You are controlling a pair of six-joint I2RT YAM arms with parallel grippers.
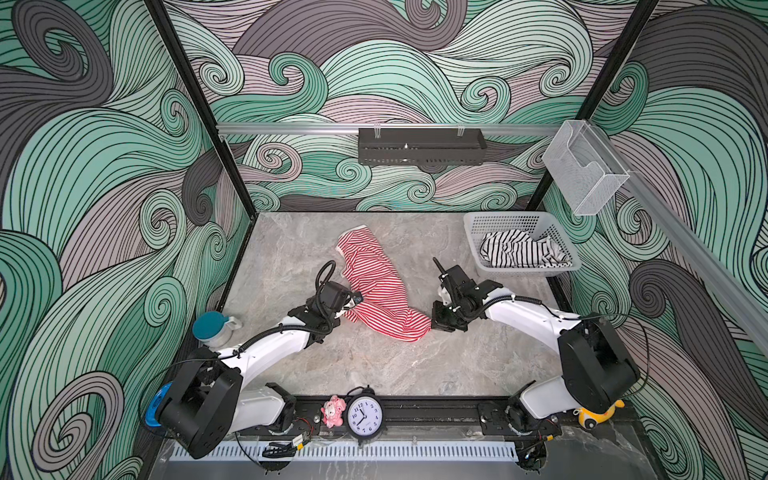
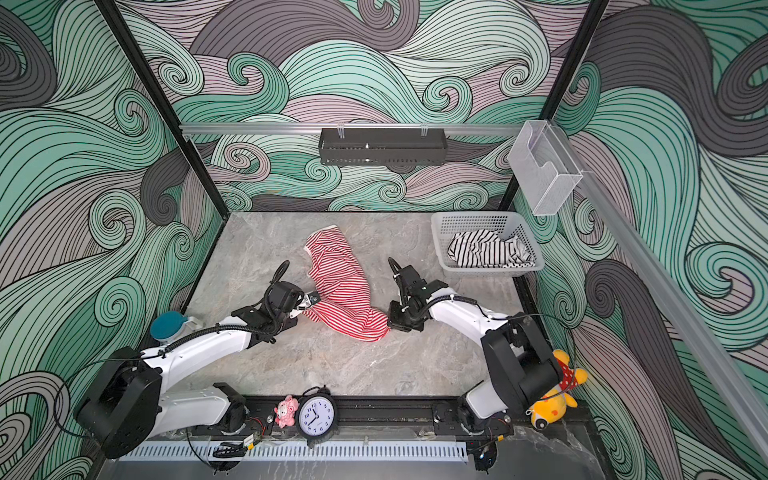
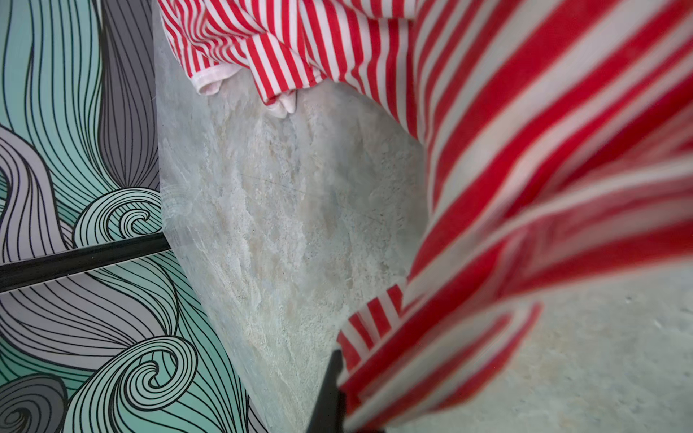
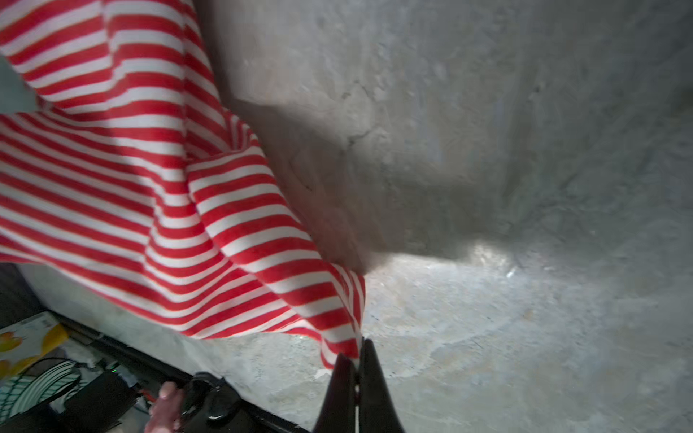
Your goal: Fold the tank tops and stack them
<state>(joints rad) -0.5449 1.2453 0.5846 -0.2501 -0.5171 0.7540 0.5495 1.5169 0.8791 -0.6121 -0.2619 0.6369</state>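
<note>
Low over the table (image 1: pixel 415 365), reaching inward, left gripper (image 1: pixel 355 300) pinches the red top's (image 1: pixel 380 286) left edge; right gripper (image 1: pixel 432 325), angled down, pinches its near right corner.

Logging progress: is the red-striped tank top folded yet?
Not folded. The red-striped tank top lies bunched, left claw and right claw pinching its edges.

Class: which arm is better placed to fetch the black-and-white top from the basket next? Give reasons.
Probably the right: the right pincer is nearer the basket holding the black-and-white top. The left pincer sits at the left side of the red top, which both grip.
</note>
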